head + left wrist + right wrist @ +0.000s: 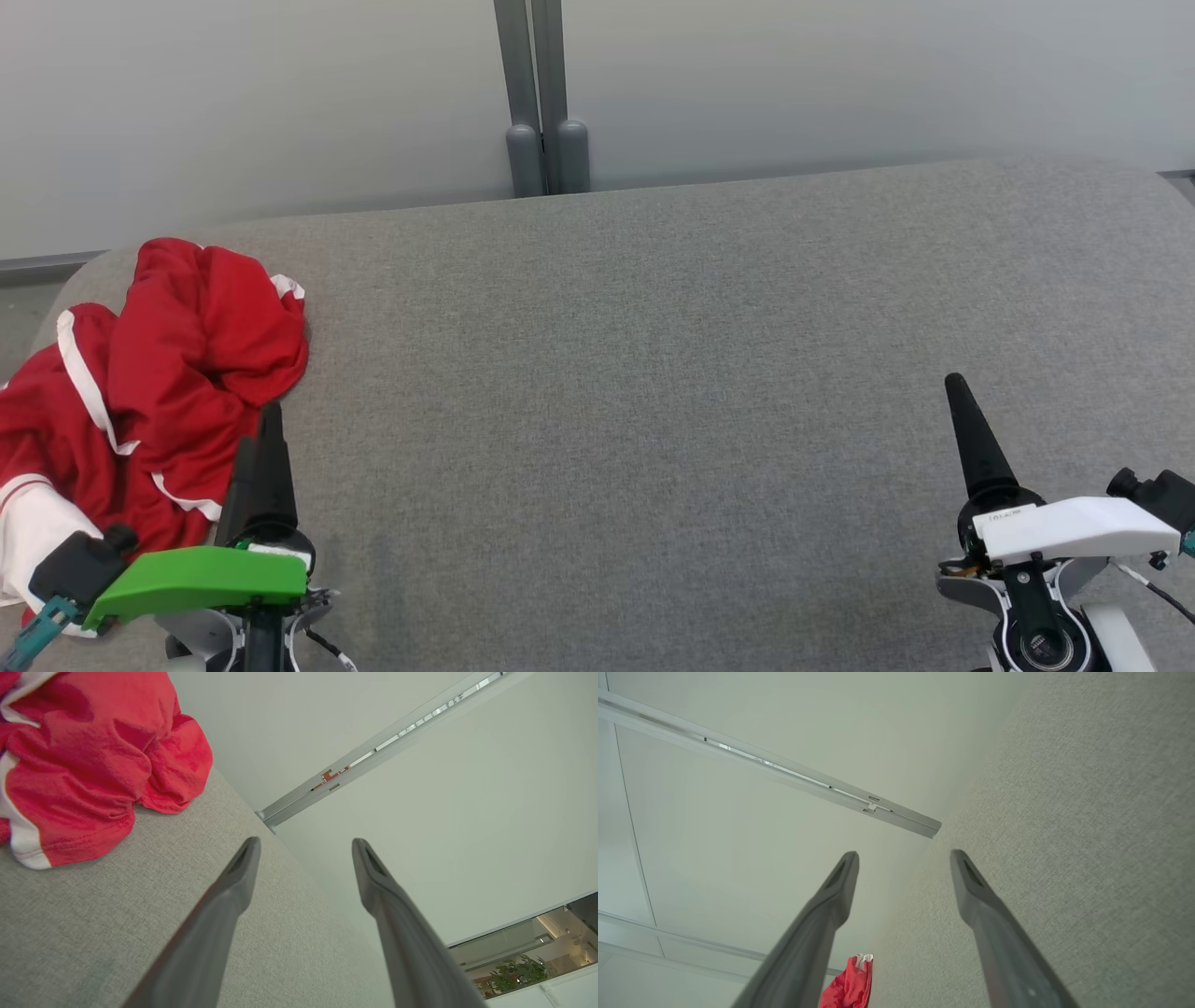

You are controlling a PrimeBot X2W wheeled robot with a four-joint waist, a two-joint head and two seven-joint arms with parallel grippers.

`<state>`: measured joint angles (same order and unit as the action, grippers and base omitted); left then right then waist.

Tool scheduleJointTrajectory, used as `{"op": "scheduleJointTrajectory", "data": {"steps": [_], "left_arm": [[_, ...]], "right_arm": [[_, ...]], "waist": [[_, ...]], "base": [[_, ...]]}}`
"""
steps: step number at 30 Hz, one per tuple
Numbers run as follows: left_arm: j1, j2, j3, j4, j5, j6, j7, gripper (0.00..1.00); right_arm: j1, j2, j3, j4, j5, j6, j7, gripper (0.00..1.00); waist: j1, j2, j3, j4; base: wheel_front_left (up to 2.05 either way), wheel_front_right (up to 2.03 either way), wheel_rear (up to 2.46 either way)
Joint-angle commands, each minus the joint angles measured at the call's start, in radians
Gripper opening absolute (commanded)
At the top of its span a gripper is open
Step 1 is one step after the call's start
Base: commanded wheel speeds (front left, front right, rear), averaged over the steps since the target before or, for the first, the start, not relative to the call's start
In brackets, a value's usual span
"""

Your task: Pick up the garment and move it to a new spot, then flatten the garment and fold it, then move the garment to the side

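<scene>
At the lower left of the head view, the left tool (259, 422) stood with fingers spread wide, holding nothing, its tips just at the lower right edge of the crumpled red garment (177, 373), which lay heaped at the left edge of the grey fabric worktop (653, 373). At the lower right, the right tool (954, 383), likewise wide and holding nothing, sat well apart from it. Bare fabric ran between them to the rounded far edge, where a grey post (541, 93) rose against the pale wall (840, 75).
</scene>
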<state>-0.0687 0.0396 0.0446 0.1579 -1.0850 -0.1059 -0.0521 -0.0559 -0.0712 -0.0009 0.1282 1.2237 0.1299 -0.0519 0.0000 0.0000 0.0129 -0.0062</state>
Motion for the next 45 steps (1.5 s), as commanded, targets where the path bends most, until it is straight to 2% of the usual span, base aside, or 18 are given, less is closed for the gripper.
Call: {"op": "scheduleJointTrajectory", "data": {"steps": [1, 7, 21, 30, 45], "left_arm": [[-0.024, 0.007, -0.009, -0.022, 0.061, 0.010, -0.011, 1.00], [-0.021, 0.008, -0.040, -0.027, 0.196, 0.048, -0.031, 1.00], [-0.025, 0.009, -0.093, -0.005, 0.465, 0.098, -0.073, 1.00], [-0.028, 0.010, -0.105, 0.009, 0.580, 0.124, -0.097, 1.00], [-0.030, 0.011, -0.127, 0.013, 0.712, 0.142, -0.134, 1.00]], "right_arm": [[-0.006, -0.008, 0.006, -0.020, -0.040, 0.001, -0.011, 1.00], [-0.003, -0.017, 0.019, -0.020, -0.165, 0.001, -0.031, 1.00], [0.003, -0.023, 0.027, -0.030, -0.482, 0.001, -0.073, 1.00], [0.004, -0.022, 0.037, -0.020, -0.597, 0.001, -0.098, 1.00], [0.002, -0.023, 0.052, -0.013, -0.741, 0.001, -0.134, 1.00]], "waist": [[0.0000, 0.0000, 0.000, 0.000], [0.0000, 0.0000, 0.000, -0.002], [0.0000, 0.0000, -0.001, -0.004], [0.0000, 0.0000, -0.001, -0.007], [0.0000, 0.0000, -0.002, -0.008]], "base": [[0.00, 0.00, 0.00], [0.00, 0.00, 0.00], [0.00, 0.00, 0.00], [0.00, 0.00, 0.00], [0.00, 0.00, 0.00]]}}
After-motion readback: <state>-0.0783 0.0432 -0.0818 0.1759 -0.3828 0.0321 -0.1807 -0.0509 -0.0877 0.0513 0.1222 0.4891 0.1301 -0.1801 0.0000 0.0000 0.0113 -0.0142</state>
